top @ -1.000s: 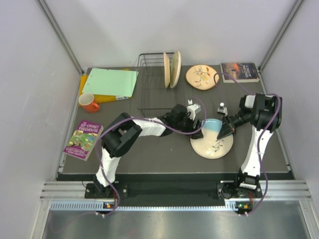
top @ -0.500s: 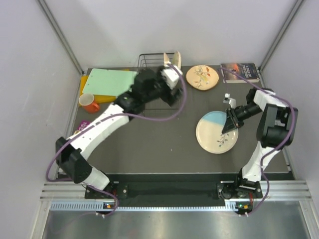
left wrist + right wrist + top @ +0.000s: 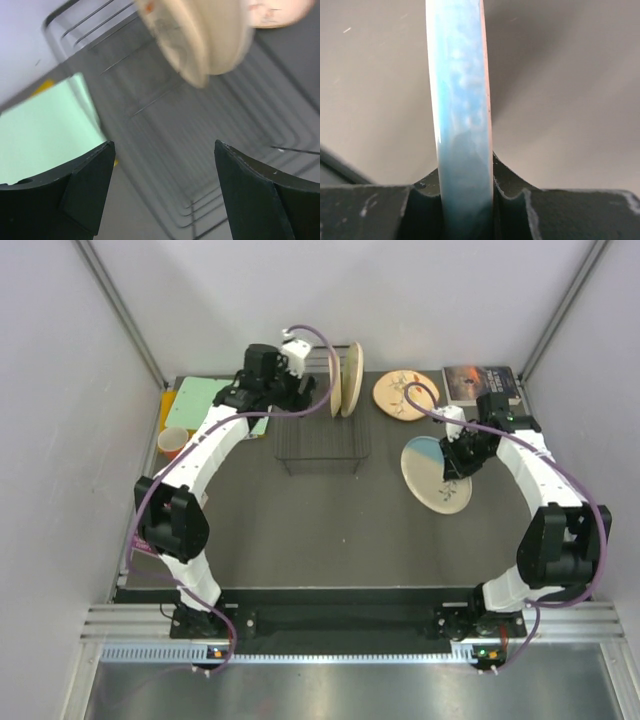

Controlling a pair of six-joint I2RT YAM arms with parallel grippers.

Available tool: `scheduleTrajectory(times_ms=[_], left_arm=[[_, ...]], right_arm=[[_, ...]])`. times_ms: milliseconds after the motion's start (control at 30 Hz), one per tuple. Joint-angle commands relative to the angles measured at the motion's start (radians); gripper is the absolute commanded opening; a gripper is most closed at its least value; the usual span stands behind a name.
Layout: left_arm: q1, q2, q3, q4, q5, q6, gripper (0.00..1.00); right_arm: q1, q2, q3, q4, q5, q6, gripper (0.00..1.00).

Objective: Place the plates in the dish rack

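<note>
The black wire dish rack [image 3: 322,440] stands at the back middle of the table, with two cream and peach plates [image 3: 343,379] upright in its far end. My left gripper [image 3: 303,392] hovers open over the rack's left side; in the left wrist view [image 3: 162,145] the rack wires [image 3: 215,140] and those plates [image 3: 200,40] lie blurred beneath the jaws. My right gripper [image 3: 452,465] is shut on the rim of a light blue and cream plate [image 3: 436,474], held tilted above the table. The plate's blue edge [image 3: 462,100] sits between the jaws. Another patterned peach plate [image 3: 405,395] lies flat at the back.
A green folder [image 3: 205,400] on a yellow one lies left of the rack, also showing in the left wrist view [image 3: 45,125]. An orange mug [image 3: 175,442] stands beside it. A dark book [image 3: 480,383] lies at the back right corner.
My left arm swung from the table's middle to the back, over the rack. My right gripper lifted and tilted the plate, carrying it backward.
</note>
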Motion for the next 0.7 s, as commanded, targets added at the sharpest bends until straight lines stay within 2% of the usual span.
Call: scheduleTrajectory(times_ms=[0,133,267,367,400,467,567,667], left_arm=[[0.144,-0.027,-0.010,0.054,-0.053,-0.146,0.86],[0.188,-0.001,-0.020,0.062,-0.046,-0.146,0.86],[0.211,0.054,-0.007,0.057,-0.029,-0.167,0.77],[0.259,0.115,0.013,0.080,0.000,-0.219,0.56],[0.271,0.134,0.038,0.086,0.014,-0.248,0.29],[0.297,0.189,0.065,0.103,0.025,-0.270,0.03],[0.314,0.244,0.108,0.120,0.028,-0.261,0.00],[0.314,0.299,0.155,0.111,0.042,-0.249,0.00]], right_arm=[[0.026,-0.018,0.051,0.153,0.146,0.020,0.00],[0.066,-0.023,0.058,0.155,0.169,0.019,0.00],[0.077,-0.005,0.121,0.129,0.145,0.042,0.00],[0.077,0.006,0.259,0.106,0.123,0.053,0.00],[0.078,0.009,0.290,0.103,0.117,0.052,0.00],[0.081,0.032,0.389,0.081,0.115,0.047,0.00],[0.095,0.069,0.521,0.052,0.135,0.056,0.00],[0.124,0.093,0.606,0.096,0.210,0.121,0.00]])
